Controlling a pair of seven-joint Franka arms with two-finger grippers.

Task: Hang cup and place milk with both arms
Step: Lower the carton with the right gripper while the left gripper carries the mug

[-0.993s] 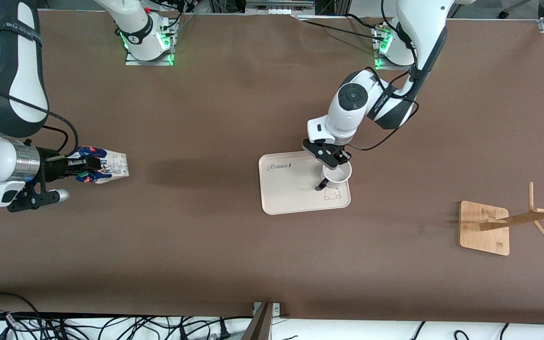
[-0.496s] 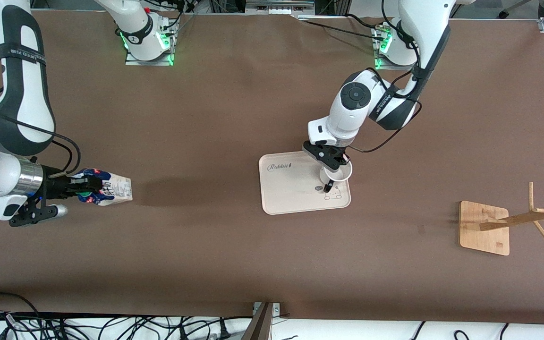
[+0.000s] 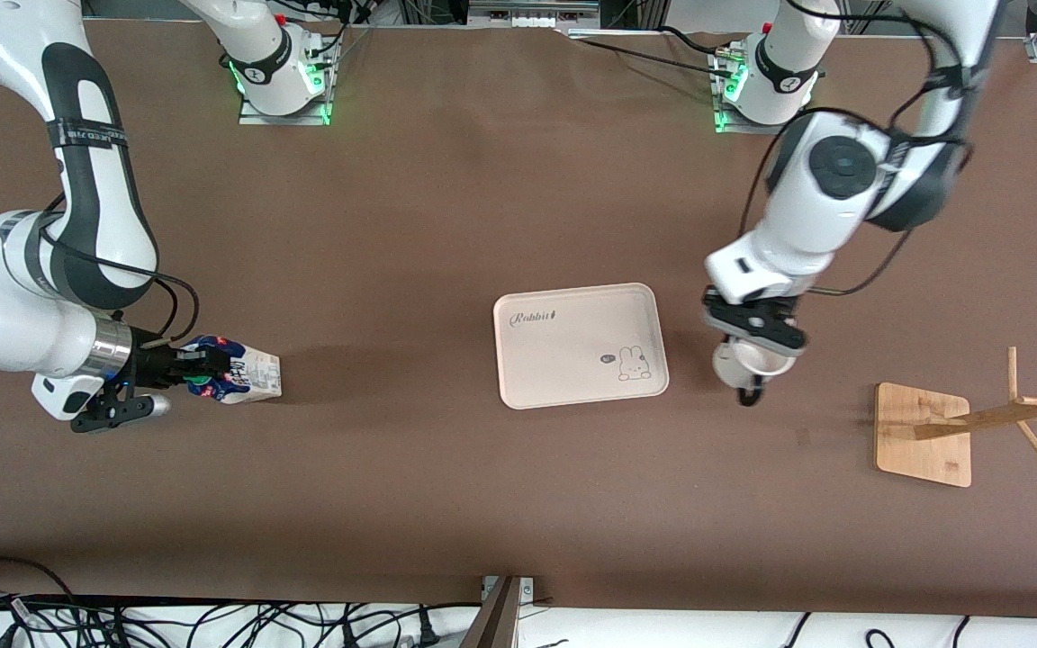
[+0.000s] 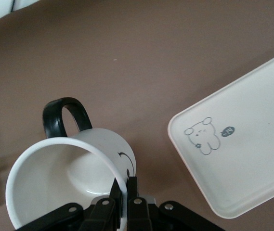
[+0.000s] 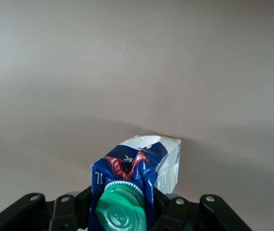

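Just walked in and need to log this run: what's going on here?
Both arms are carrying something. The left claw is shut on the rim of the cup, holding it over the table between the tray and the wooden rack. The right claw is shut on the milk near the right arm's end of the table.

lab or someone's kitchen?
Most likely a robotics lab bench: two arms bolted to a brown-covered table, loose cables along its edge, and staged props only, a tray and a wooden rack.
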